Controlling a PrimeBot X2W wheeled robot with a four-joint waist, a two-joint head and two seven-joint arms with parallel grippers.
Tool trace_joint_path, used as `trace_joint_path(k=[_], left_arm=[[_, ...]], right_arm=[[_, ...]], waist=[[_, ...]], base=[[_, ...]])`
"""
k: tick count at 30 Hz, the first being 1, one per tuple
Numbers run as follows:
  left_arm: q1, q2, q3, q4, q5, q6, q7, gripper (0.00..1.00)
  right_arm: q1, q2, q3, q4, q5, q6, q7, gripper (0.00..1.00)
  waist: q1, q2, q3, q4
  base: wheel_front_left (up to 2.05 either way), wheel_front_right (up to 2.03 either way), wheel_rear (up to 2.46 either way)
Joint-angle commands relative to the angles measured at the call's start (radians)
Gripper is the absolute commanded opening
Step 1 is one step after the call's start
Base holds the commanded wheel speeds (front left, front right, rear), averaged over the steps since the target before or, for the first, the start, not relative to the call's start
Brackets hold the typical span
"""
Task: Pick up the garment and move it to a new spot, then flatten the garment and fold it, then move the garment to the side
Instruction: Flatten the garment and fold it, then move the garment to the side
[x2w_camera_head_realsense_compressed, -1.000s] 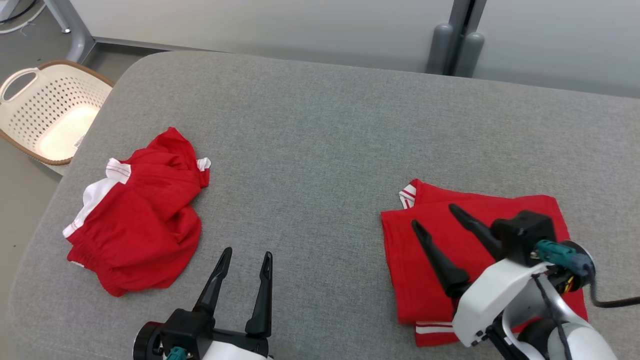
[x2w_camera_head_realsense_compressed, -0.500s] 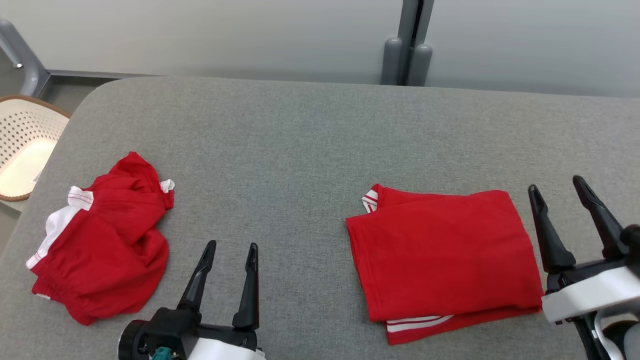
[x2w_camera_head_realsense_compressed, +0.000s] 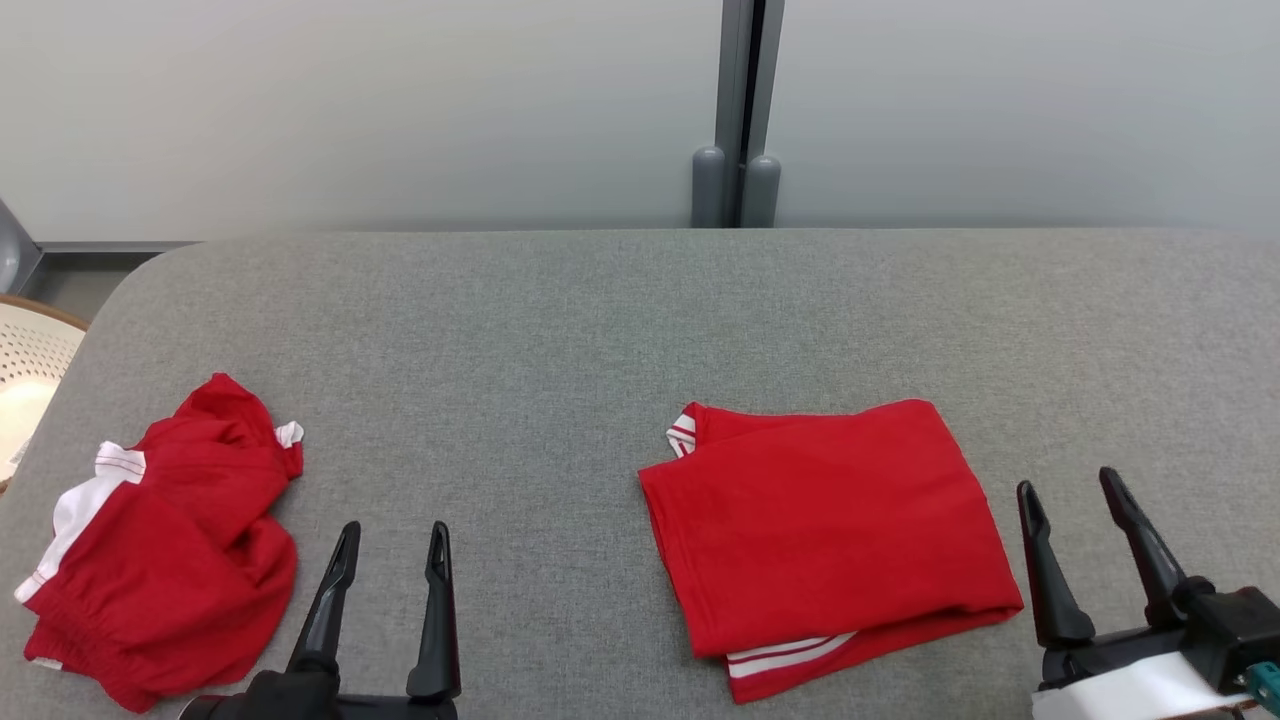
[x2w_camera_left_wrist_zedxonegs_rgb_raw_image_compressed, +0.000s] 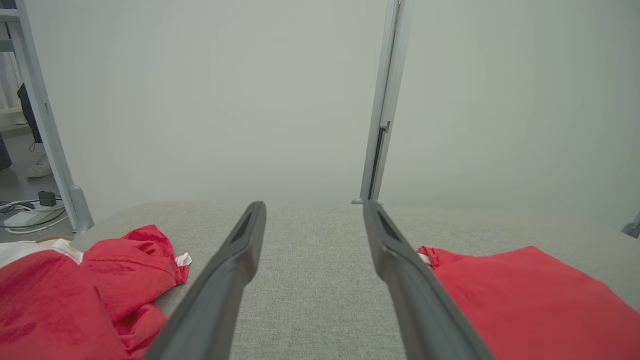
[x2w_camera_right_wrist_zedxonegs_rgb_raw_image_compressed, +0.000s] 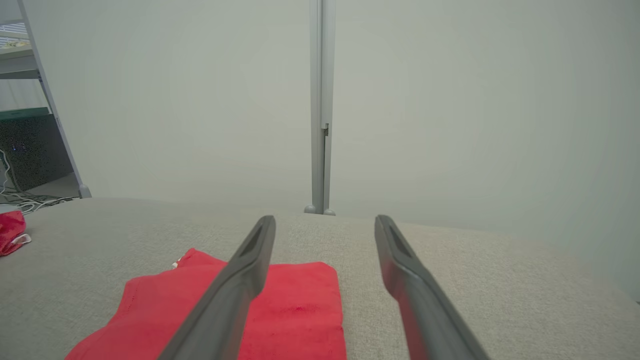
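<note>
You are looking down on a grey padded worktop (x2w_camera_head_realsense_compressed: 560, 330) that is carrying two red garments, well apart. The folded garment (x2w_camera_head_realsense_compressed: 820, 530) is lying flat right of the middle, with white stripes peeking out at its far-left corner and along its near edge. By my reading it is folded and parked, so that part of the task is looking done. The crumpled garment (x2w_camera_head_realsense_compressed: 160, 540) is sitting bunched near the left edge, white trim showing, and is probably waiting its turn. A basket (x2w_camera_head_realsense_compressed: 25, 350) is poking in beyond that left edge.

The left gripper (x2w_camera_head_realsense_compressed: 394, 530) is hovering over bare worktop between the two garments, nearer the crumpled one, its jaws standing wide and holding nothing. The right gripper (x2w_camera_head_realsense_compressed: 1067, 482) is hanging just beside the folded garment's right edge, jaws equally wide and empty.

Here is what you are risking. If you are swinging the right arm leftward and low, a finger is likely to be catching that edge and dragging the fold open. If you are reaching into the crumpled garment blind, the jaws may be pinching several layers at once, so it is lifting as a wad and not spreading. Pulling it leftward is also risking a slide off the edge toward the basket
</note>
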Motion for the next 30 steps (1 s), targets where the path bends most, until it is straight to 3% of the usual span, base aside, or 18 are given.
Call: trace_joint_path(k=[1, 14, 30], left_arm=[[0.01, 0.003, 0.006, -0.006, 0.021, -0.008, -0.005, 1.0], [0.065, 0.003, 0.024, 0.033, 0.063, -0.01, -0.005, 1.0], [0.069, 0.003, 0.022, 0.06, 0.08, -0.016, -0.005, 1.0]], right_arm=[[0.017, 0.001, 0.002, -0.01, 0.0, 0.0, -0.005, 1.0], [0.112, 0.044, -0.03, -0.03, -0.018, 0.0, -0.006, 1.0], [0.097, 0.048, -0.018, -0.012, -0.013, 0.0, -0.006, 1.0]], waist=[[0.0, 0.0, -0.011, -0.005], [0.0, 0.0, -0.054, -0.005], [0.0, 0.0, -0.058, -0.002]], base=[[0.0, 0.0, 0.0], [0.0, 0.0, 0.0], [0.0, 0.0, 0.0]])
